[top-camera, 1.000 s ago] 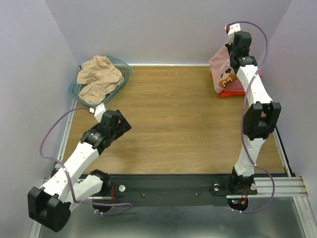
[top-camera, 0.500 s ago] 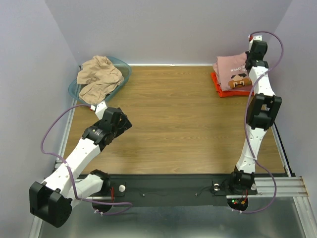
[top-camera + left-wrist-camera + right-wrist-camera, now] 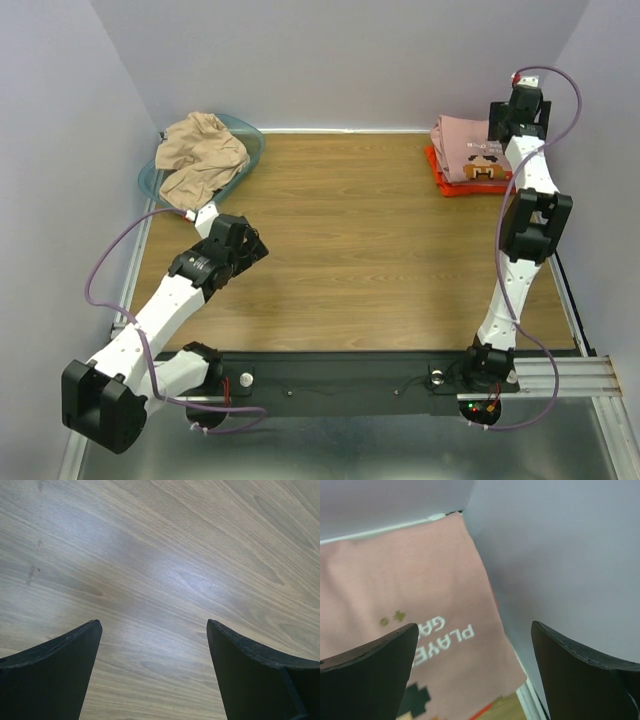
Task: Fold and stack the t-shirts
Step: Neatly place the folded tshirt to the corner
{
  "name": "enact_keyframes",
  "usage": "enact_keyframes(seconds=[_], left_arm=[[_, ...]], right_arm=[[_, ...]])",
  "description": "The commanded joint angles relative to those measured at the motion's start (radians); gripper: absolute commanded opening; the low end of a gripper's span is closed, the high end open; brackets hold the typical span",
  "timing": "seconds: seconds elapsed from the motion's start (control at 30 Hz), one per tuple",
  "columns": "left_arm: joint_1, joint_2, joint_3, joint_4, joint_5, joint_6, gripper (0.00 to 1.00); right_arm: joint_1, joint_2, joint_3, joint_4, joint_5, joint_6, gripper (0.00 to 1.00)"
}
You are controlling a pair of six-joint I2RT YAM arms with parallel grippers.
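The teal basket [image 3: 254,148] sits at the far-left corner of the table [image 3: 350,250]. A crumpled tan-beige shirt [image 3: 200,155] is heaped in it and spills over its near rim. Just on the near side of the basket, the left claw [image 3: 153,625] hangs low over wood grain, spread wide with nothing between its fingers.

Straight across from the basket, along the same far edge, a folded dusty pink shirt [image 3: 465,150] lies print-up on a folded orange shirt [image 3: 447,184]. The orange shows as a strip along the pink one's left and near edges. This stack is tucked into the corner opposite the basket, tight to the side wall. The right claw [image 3: 475,626] is above the pink shirt's wall-side edge, gaping wide and holding nothing. A broad span of table separates the basket from the stack.
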Motion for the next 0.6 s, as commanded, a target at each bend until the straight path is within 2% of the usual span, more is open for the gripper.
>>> enact_keyframes(seconds=[0.0, 0.07, 0.1, 0.2, 0.37, 0.4, 0.43, 0.47, 0.57], left_arm=[[0.007, -0.053, 0.014, 0.032, 0.003, 0.023, 0.98], [0.007, -0.061, 0.0, 0.046, 0.028, 0.033, 0.98], [0.007, -0.065, -0.004, 0.054, 0.046, 0.039, 0.98], [0.007, -0.076, -0.029, 0.087, 0.069, 0.046, 0.99], [0.007, -0.069, -0.062, 0.15, 0.143, 0.059, 0.99], [0.007, -0.067, -0.066, 0.152, 0.146, 0.06, 0.99], [0.007, -0.066, -0.07, 0.154, 0.144, 0.06, 0.98], [0.007, -0.067, -0.07, 0.154, 0.144, 0.06, 0.98], [0.007, -0.076, -0.082, 0.164, 0.16, 0.056, 0.98]], right_arm=[[0.018, -0.28, -0.104, 0.056, -0.107, 0.139, 1.0], [0.032, -0.363, -0.181, 0.053, -0.121, 0.217, 1.0], [0.047, -0.466, -0.28, 0.053, -0.143, 0.278, 1.0], [0.079, -0.617, -0.44, 0.053, -0.222, 0.375, 1.0], [0.289, -0.962, -0.873, 0.05, -0.161, 0.52, 1.0], [0.289, -1.022, -0.937, 0.05, -0.161, 0.559, 1.0], [0.308, -1.115, -1.079, 0.05, -0.203, 0.63, 1.0], [0.314, -1.116, -1.141, 0.05, -0.225, 0.669, 1.0], [0.322, -1.33, -1.372, 0.049, -0.279, 0.758, 1.0]])
